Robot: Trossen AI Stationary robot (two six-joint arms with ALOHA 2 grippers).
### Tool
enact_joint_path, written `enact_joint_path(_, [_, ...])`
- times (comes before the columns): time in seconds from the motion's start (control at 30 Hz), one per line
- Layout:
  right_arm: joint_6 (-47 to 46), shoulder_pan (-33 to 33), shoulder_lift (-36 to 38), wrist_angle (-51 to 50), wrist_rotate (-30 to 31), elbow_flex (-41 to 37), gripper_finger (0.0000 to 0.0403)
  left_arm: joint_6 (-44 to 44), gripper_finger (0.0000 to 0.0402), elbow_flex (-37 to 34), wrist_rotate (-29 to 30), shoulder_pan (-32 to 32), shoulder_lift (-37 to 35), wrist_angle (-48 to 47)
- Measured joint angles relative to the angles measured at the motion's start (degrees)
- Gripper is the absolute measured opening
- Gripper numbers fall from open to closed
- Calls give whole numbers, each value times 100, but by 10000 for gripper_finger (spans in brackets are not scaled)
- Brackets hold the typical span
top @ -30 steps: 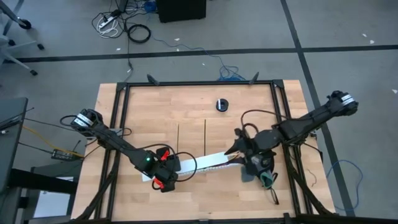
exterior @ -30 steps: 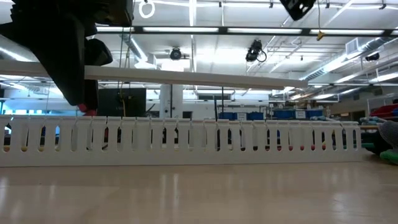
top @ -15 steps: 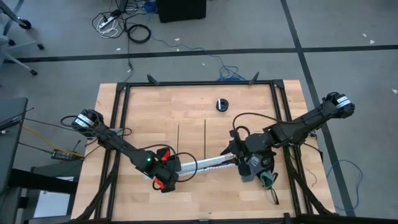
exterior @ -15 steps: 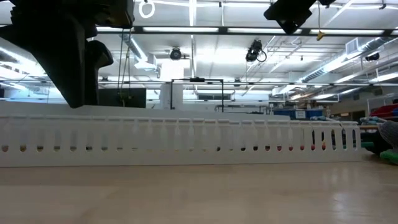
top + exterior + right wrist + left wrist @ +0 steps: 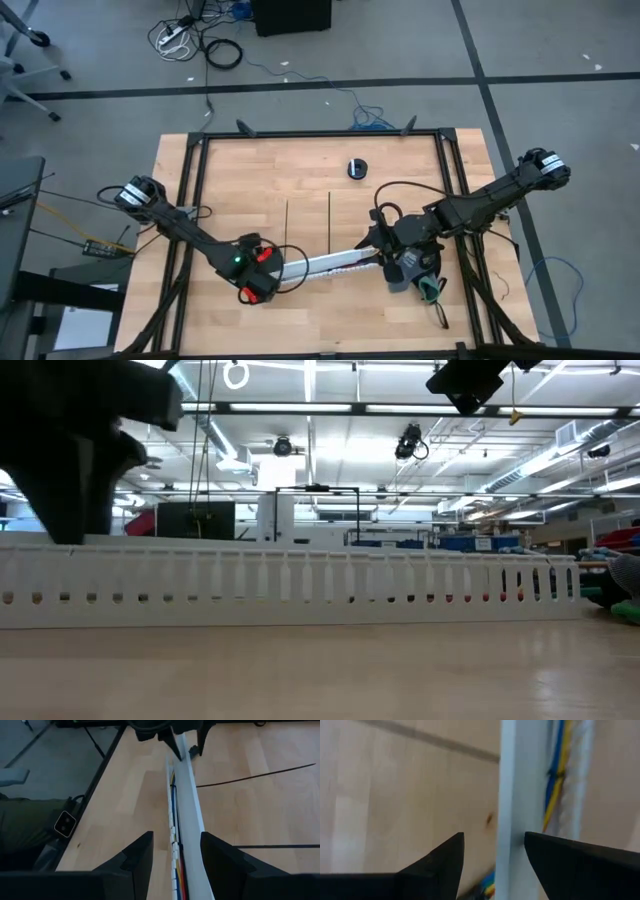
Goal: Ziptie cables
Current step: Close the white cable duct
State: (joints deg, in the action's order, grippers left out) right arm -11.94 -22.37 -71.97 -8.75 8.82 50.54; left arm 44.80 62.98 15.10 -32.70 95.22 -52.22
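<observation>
A long white slotted channel lies on the table between my two grippers. The cables, blue, yellow and red, run inside it and show again in the left wrist view. A white cover strip lies along the channel's top, leaving the cables uncovered on one side. My left gripper is part open over the strip's left end and my right gripper over its right end. Two black zipties lie flat on the wood behind the channel. My left gripper has the cover strip's left end between its two fingers, which come steeply from above and lie across the strip. The strip rests along the channel's top. My right gripper has the cover strip's right end between its two fingers, slanting down from the table's right, with the strip running straight away from it. That end lies low on the channel.
A small black round object sits toward the table's far edge. A dark and green thing lies just right of the channel's right end. Black frame rails border the table's left and right sides.
The cover strip hung well above the channel a second ago; it has come down level onto the channel's top. My right gripper has sunk with its end. My left gripper has tipped more steeply downward with the other end.
</observation>
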Motion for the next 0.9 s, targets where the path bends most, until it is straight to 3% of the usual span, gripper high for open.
enact_joint_path(0.2, [-6,0,1,-189,0,0,159,460,202,26,145,-487,-321,-245])
enact_joint_path(0.47, [7,57,3,-239,7,0,160,1637,202,178,804,-1545,-638,-883])
enact_joint_path(0.63, [30,59,3,-261,6,0,159,1703,204,122,745,-1936,-242,-925])
enact_joint_path(0.9, [-25,116,3,-362,5,0,158,1934,204,559,577,-1905,402,-1210])
